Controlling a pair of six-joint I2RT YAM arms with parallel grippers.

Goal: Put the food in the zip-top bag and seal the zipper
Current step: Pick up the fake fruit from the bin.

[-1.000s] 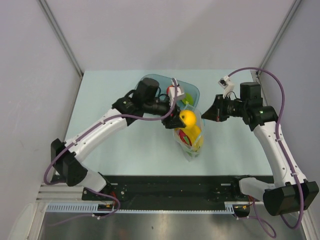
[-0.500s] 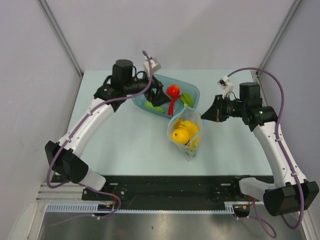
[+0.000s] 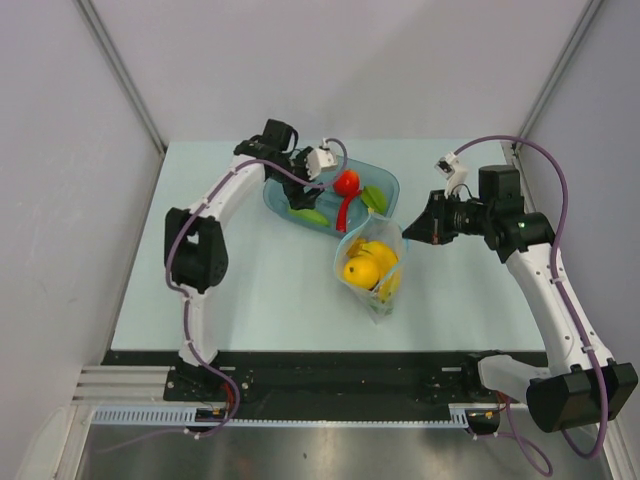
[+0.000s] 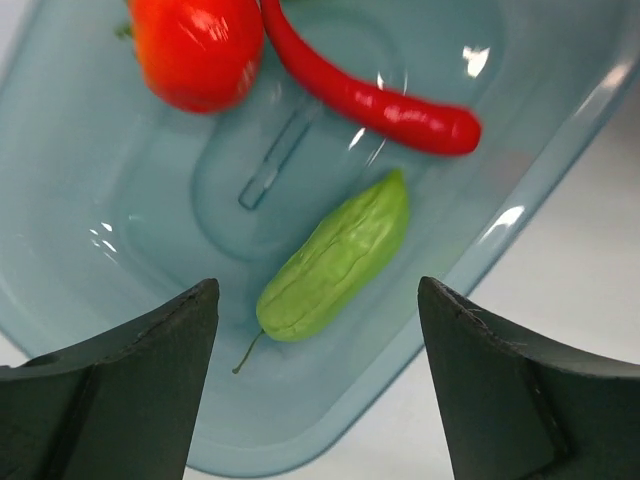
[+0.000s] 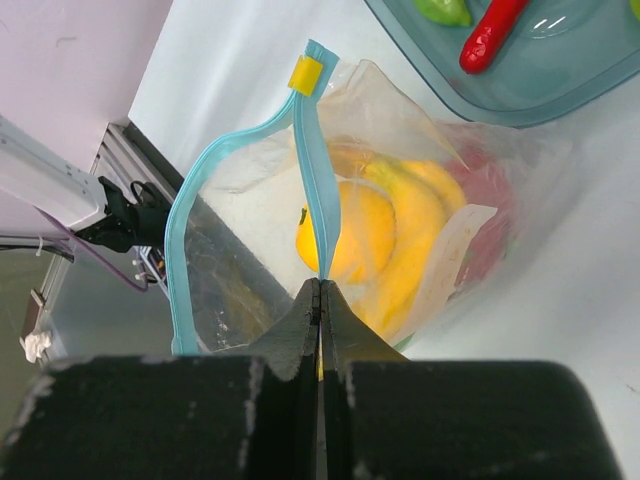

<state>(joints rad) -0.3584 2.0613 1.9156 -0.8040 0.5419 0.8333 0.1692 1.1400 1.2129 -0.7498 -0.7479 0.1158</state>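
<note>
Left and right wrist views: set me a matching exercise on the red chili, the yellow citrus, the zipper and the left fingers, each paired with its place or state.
Things:
1. red chili
2. yellow citrus
3. zipper
4. left fingers

Places or states:
a. pinched between the right fingers
b. inside the zip-top bag
c. spread open above the green vegetable
d. lying in the tray beside the tomato

Pairs: 1-d, 2-b, 3-a, 4-c.
</note>
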